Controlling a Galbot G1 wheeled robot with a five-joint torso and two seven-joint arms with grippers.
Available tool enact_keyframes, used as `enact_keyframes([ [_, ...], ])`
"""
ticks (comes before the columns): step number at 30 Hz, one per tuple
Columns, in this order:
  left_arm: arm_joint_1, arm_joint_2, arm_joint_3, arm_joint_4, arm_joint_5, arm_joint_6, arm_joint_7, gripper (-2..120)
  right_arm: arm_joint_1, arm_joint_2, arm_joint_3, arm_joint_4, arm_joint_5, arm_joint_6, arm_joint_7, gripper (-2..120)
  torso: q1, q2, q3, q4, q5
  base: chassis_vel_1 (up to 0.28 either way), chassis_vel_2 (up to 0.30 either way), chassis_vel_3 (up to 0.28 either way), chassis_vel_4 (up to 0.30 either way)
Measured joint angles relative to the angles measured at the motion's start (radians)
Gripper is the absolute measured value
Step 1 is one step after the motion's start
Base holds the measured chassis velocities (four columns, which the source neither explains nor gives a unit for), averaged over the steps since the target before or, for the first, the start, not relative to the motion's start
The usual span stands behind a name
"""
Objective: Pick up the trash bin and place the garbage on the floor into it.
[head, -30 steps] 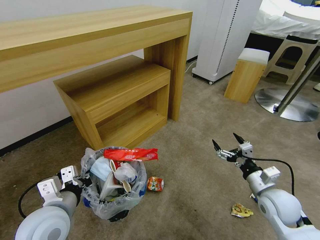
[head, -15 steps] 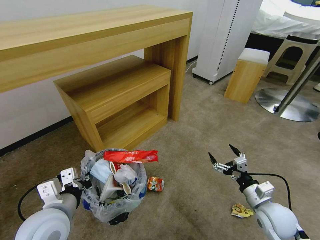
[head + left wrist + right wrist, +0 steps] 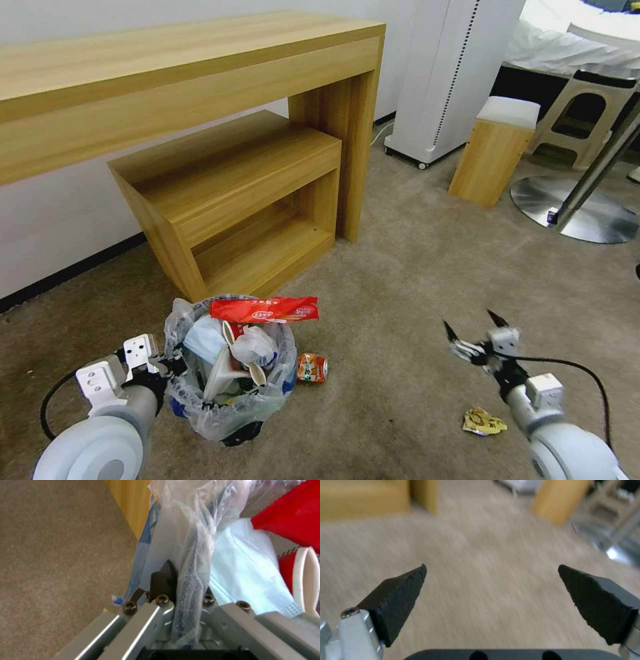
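The trash bin (image 3: 230, 400), black with a crinkly clear bag, sits on the beige floor (image 3: 400, 300) at the lower left. It is stuffed with a pale-blue mask (image 3: 200, 337) (image 3: 246, 575), cups and a red wrapper (image 3: 263, 309) (image 3: 293, 512) lying across the top. My left gripper (image 3: 175, 365) (image 3: 186, 580) is shut on the bin's bagged rim. A crushed orange can (image 3: 311, 367) lies on the carpet just right of the bin. A yellow wrapper (image 3: 483, 421) lies at the lower right. My right gripper (image 3: 472, 322) (image 3: 491, 567) hovers open above the carpet, a little beyond that wrapper, holding nothing.
A wooden desk with a lower shelf unit (image 3: 233, 187) stands right behind the bin. Farther right are a white appliance (image 3: 453, 73), a small wooden stool (image 3: 493, 157), a white plastic stool (image 3: 580, 113) and a round metal base (image 3: 577, 213). Open carpet lies between the arms.
My right arm has dropped lower and drawn back toward me, its gripper still open. The left gripper and the bin have barely moved.
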Motion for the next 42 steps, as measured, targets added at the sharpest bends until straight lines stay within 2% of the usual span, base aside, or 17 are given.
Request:
enact_keyframes([
  [3, 0.000, -0.002, 0.005, 0.002, 0.002, 0.000, 0.002, 1, -0.039, -0.034, 0.023, 0.011, 0.010, -0.066, 0.003, 100, 0.000, 0.000, 0.000, 0.0001, 0.0002, 0.000, 0.000, 0.000, 0.000],
  [5, 0.001, -0.003, 0.008, -0.003, 0.004, -0.001, 0.004, 1, -0.086, -0.086, 0.067, 0.025, 0.016, -0.153, -0.057, 100, 0.000, 0.000, 0.000, 0.0000, 0.0004, 0.000, 0.000, 0.000, 0.000],
  [7, 0.002, -0.003, 0.008, -0.005, 0.004, -0.001, 0.004, 1, -0.098, -0.100, 0.085, 0.026, 0.016, -0.174, -0.086, 100, 0.000, 0.000, 0.000, 0.0001, 0.0003, 0.000, 0.000, 0.000, 0.000],
  [9, 0.006, 0.000, 0.006, -0.016, 0.004, -0.001, 0.004, 1, -0.126, -0.151, 0.161, 0.015, -0.020, -0.220, -0.278, 100, 0.000, 0.000, 0.000, 0.0001, -0.0003, 0.000, 0.000, 0.000, 0.000],
  [10, 0.006, 0.000, 0.006, -0.016, 0.004, -0.001, 0.004, 1, -0.126, -0.151, 0.161, 0.015, -0.020, -0.220, -0.278, 100, 0.000, 0.000, 0.000, 0.0001, -0.0003, 0.000, 0.000, 0.000, 0.000],
  [12, 0.014, 0.004, -0.001, -0.026, 0.002, -0.001, 0.004, 1, -0.125, -0.199, 0.221, -0.035, -0.112, -0.202, -0.545, 100, 0.000, 0.000, 0.000, 0.0001, 0.0002, 0.000, 0.000, 0.000, 0.000],
  [13, 0.018, 0.005, -0.002, -0.029, 0.001, -0.001, 0.004, 1, -0.118, -0.214, 0.229, -0.054, -0.147, -0.189, -0.622, 100, 0.000, 0.000, 0.000, 0.0002, 0.0001, 0.000, 0.000, 0.000, 0.000],
  [14, 0.018, 0.005, -0.002, -0.029, 0.001, -0.001, 0.004, 1, -0.118, -0.214, 0.229, -0.054, -0.147, -0.189, -0.622, 100, 0.000, 0.000, 0.000, 0.0002, 0.0001, 0.000, 0.000, 0.000, 0.000],
  [17, 0.030, 0.004, -0.004, -0.040, 0.001, -0.002, 0.004, 1, -0.082, -0.246, 0.223, -0.090, -0.227, -0.165, -0.773, 100, 0.000, 0.000, 0.000, 0.0002, 0.0000, 0.000, 0.000, 0.000, 0.000],
  [22, 0.038, 0.002, -0.004, -0.049, 0.006, -0.002, 0.004, 1, -0.047, -0.268, 0.194, -0.118, -0.305, -0.131, -0.855, 100, 0.000, 0.000, 0.000, 0.0002, 0.0001, 0.000, 0.000, 0.000, 0.000],
  [25, 0.041, -0.003, 0.002, -0.055, 0.016, -0.003, 0.001, 1, -0.018, -0.294, 0.163, -0.164, -0.410, -0.058, -0.930, 100, 0.000, 0.000, 0.000, 0.0002, 0.0001, 0.000, 0.000, 0.000, 0.000],
  [32, 0.044, -0.013, 0.012, -0.056, 0.031, -0.003, -0.001, 1, 0.051, -0.270, 0.090, -0.215, -0.515, -0.001, -0.951, 100, 0.000, 0.000, 0.000, 0.0002, -0.0001, 0.000, 0.000, 0.000, 0.000],
  [42, 0.053, -0.014, 0.006, -0.062, 0.034, -0.003, -0.006, 1, 0.141, -0.229, -0.030, -0.299, -0.617, 0.021, -0.953, 100, 0.000, 0.000, 0.000, 0.0002, 0.0001, 0.000, 0.000, 0.000, 0.000],
])
